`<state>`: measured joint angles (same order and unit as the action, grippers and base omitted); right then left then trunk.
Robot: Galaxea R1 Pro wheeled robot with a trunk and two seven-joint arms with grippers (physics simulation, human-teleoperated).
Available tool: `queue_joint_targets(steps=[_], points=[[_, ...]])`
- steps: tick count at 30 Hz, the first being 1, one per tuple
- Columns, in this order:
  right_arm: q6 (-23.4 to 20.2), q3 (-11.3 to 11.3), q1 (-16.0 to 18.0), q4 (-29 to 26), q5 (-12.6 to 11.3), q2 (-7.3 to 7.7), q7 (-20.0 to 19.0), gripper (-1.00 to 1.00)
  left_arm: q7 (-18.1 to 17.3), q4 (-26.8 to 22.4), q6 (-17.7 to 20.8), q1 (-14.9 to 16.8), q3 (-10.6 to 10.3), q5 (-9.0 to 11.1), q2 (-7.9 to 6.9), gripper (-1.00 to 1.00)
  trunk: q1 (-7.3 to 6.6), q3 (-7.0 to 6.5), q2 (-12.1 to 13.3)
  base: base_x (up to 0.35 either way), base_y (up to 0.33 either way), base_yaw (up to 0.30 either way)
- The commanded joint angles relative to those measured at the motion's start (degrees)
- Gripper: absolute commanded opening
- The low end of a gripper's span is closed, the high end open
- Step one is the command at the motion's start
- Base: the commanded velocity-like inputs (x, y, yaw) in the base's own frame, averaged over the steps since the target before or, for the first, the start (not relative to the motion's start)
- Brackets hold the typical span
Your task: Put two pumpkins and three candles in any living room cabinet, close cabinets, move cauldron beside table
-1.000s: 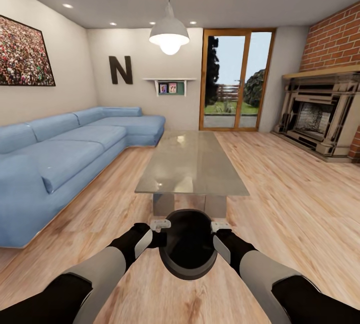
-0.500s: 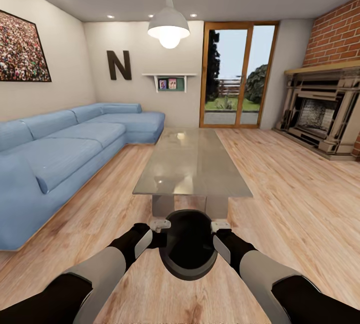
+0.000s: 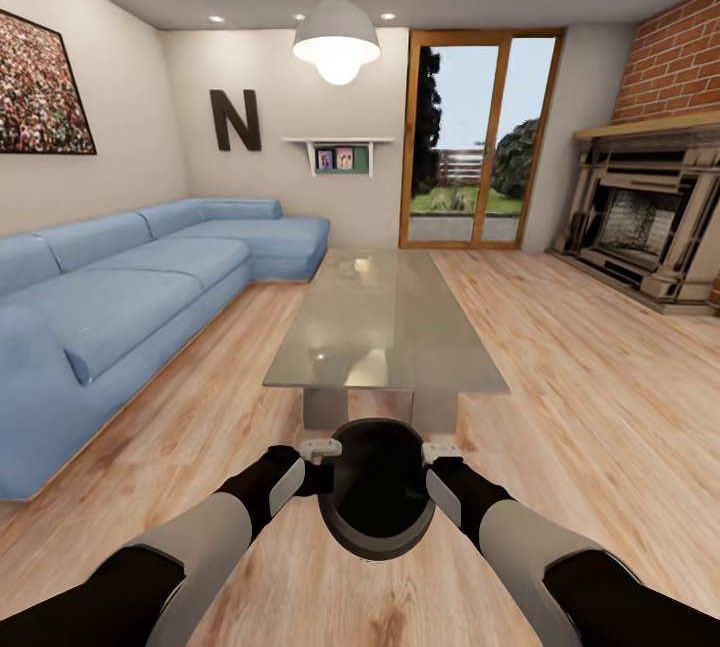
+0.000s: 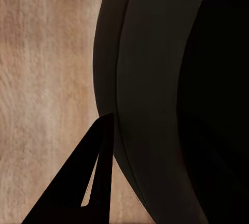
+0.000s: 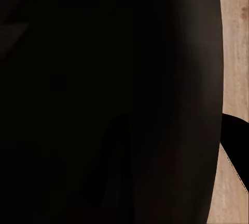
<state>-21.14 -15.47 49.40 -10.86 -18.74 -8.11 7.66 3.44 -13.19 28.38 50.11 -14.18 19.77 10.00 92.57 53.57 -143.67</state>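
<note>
Between left gripper (image 3: 321, 448) and right gripper (image 3: 441, 451) sits the cauldron (image 3: 376, 502), pressed by both.

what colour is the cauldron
Matte black cauldron, clearest in the head view.

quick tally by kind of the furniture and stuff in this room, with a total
sofa: 1
coffee table: 1
cauldron: 1
fireplace: 1
pendant lamp: 1
wall shelf: 1
letter N: 1
wall picture: 1
total: 8
</note>
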Motion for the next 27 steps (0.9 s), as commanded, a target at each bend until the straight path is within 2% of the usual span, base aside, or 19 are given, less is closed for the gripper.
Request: queue_joint_targets(steps=[1, 18, 27], points=[[-0.1, -2.7, 0.0, 0.0, -2.4, 0.02, -1.9, -1.0, 0.4, -0.5, 0.3, 0.1, -0.6, 0.6, 0.0, -1.0, 0.01, 0.15, 0.0, 0.284, 0.0, 0.0], [-0.1, -2.7, 0.0, 0.0, -2.4, 0.02, -1.9, -1.0, 0.4, -0.5, 0.2, 0.1, -0.7, 0.6, 0.0, -1.0, 0.01, 1.7, 0.0, 0.032, 0.0, 0.0], [-0.1, -2.7, 0.0, 0.0, -2.4, 0.02, -1.9, -1.0, 0.4, -0.5, 0.3, 0.1, -0.7, 0.6, 0.0, -1.0, 0.24, 4.52, -0.2, 0.0, 0.0, 0.0]])
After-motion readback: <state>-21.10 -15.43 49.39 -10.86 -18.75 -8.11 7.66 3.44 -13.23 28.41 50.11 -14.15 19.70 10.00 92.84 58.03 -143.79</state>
